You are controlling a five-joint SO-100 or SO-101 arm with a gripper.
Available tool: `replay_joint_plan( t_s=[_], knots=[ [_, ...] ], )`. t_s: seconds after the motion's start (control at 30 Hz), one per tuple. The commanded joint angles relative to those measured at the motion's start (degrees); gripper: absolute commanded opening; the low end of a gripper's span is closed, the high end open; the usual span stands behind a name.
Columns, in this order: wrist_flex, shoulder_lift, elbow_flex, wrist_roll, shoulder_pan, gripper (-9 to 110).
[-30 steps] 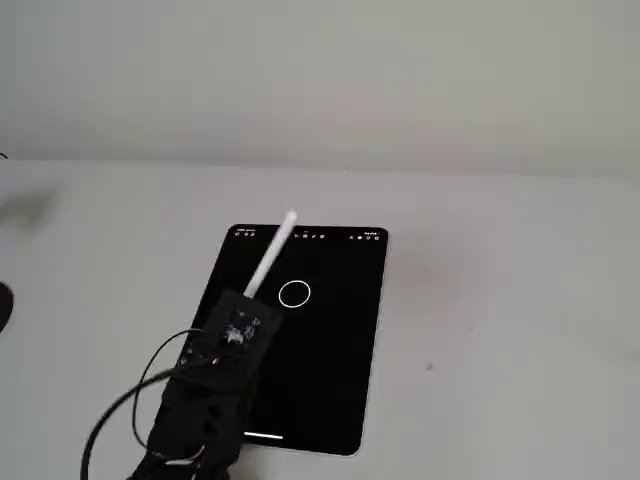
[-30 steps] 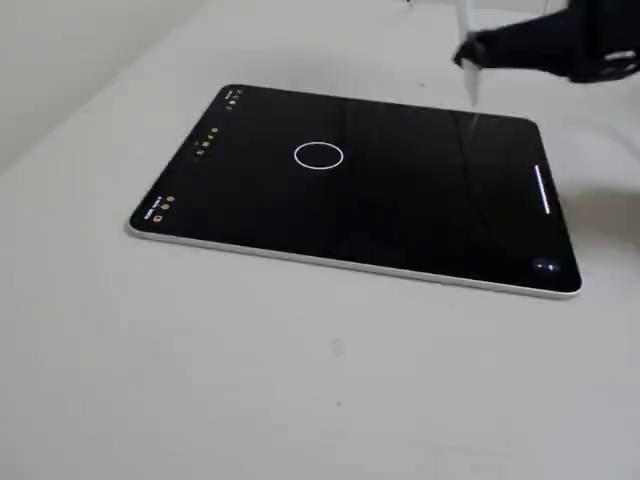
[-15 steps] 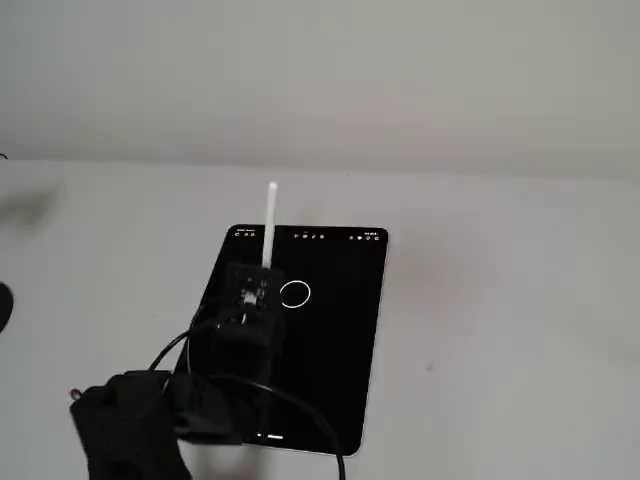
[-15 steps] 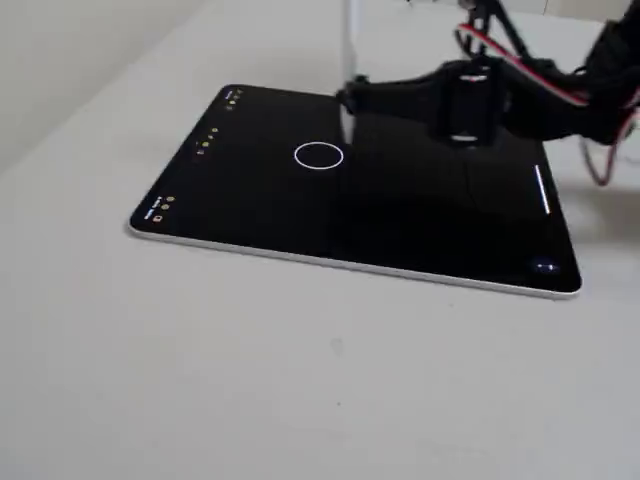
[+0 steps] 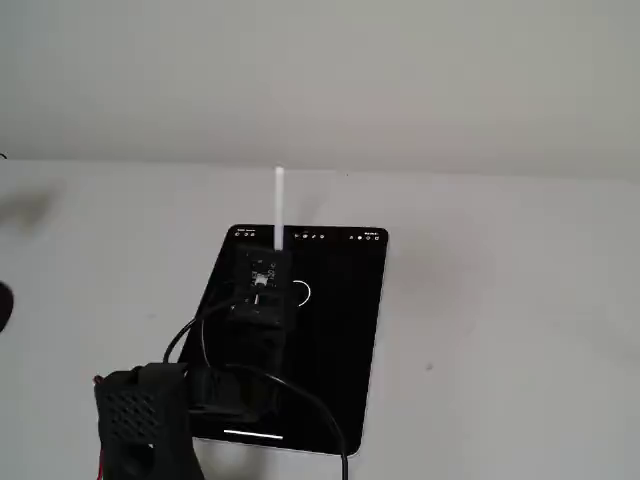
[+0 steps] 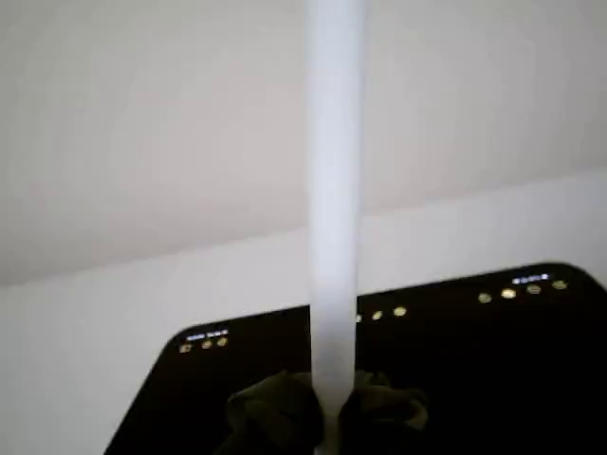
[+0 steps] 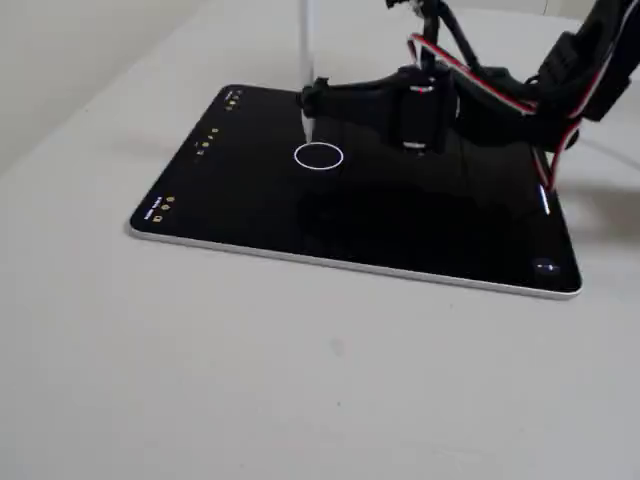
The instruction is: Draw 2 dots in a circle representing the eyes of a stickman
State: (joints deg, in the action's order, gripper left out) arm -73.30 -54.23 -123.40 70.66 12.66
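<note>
A black tablet (image 7: 250, 215) lies flat on the pale table, and also shows in a fixed view (image 5: 345, 340) and in the wrist view (image 6: 493, 379). The circle (image 7: 319, 156) is a thin white ring on its screen; the arm partly covers it in a fixed view (image 5: 304, 292). No dots show inside the ring. My gripper (image 7: 312, 100) is shut on an upright white stylus (image 7: 306, 50), which also shows in a fixed view (image 5: 279, 205) and in the wrist view (image 6: 334, 218). The stylus tip is at the ring's far edge. I cannot tell whether it touches the screen.
Small toolbar icons (image 7: 207, 140) run along the tablet's left edge in a fixed view. My arm with its black and red cables (image 7: 520, 90) reaches over the tablet's right side. Bare pale table (image 7: 330, 380) surrounds the tablet.
</note>
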Motion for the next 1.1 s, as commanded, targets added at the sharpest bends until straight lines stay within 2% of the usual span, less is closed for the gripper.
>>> replay_joint_plan(
  t_s=[0.0,1.07],
  knots=[
    [0.18,-0.53,3.25,0.88,-1.76,0],
    [-0.62,2.99,3.78,3.69,-0.35,0]
  ],
)
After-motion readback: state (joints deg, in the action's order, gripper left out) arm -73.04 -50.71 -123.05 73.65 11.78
